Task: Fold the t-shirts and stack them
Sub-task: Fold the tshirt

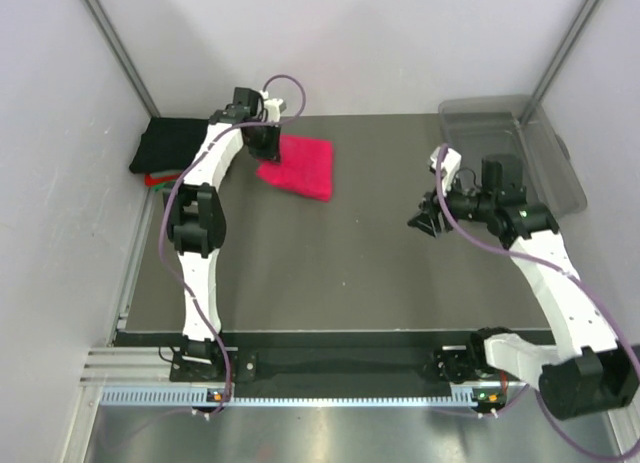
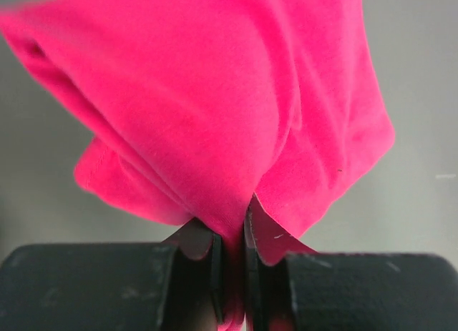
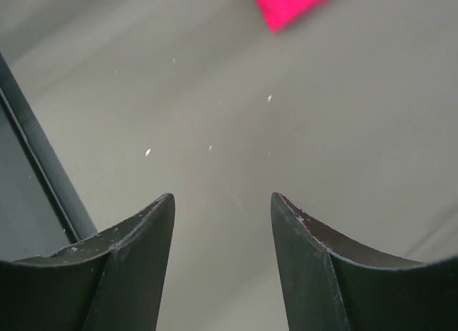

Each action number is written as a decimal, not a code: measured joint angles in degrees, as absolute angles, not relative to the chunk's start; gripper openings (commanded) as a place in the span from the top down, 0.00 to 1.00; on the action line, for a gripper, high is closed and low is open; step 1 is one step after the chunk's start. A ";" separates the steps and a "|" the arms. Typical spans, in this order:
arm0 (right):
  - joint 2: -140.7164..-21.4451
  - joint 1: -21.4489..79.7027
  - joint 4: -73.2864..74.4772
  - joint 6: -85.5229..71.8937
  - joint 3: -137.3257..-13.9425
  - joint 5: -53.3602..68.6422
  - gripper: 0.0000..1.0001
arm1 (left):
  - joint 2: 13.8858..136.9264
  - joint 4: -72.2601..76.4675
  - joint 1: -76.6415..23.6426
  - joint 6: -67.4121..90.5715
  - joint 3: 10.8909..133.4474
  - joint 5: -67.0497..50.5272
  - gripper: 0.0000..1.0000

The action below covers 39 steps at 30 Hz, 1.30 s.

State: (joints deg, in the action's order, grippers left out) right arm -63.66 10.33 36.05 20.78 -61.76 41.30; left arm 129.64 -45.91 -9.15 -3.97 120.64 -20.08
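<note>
A folded pinkish-red t-shirt [image 1: 300, 165] lies at the back of the table, its left edge lifted. My left gripper [image 1: 266, 151] is shut on that edge; in the left wrist view the pink t-shirt [image 2: 215, 109] bunches up from between the jaws of the left gripper [image 2: 235, 227]. A stack of folded t-shirts sits at the back left corner, black one [image 1: 168, 143] on top, red [image 1: 158, 179] and a sliver of green under it. My right gripper [image 1: 427, 224] hovers open over the table's right half, holding nothing. In the right wrist view, the right gripper [image 3: 222, 199] faces bare table and a pink t-shirt corner [image 3: 290, 3].
A clear plastic bin [image 1: 512, 143] stands at the back right corner, just behind the right arm. White walls close in the table on the left, back and right. A metal rail [image 1: 300, 395] runs along the near edge by the arm bases.
</note>
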 measured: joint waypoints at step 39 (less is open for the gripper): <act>-42.15 1.58 35.18 19.64 -44.23 43.88 0.36 | 120.16 -44.86 -6.63 -34.87 131.63 31.40 1.00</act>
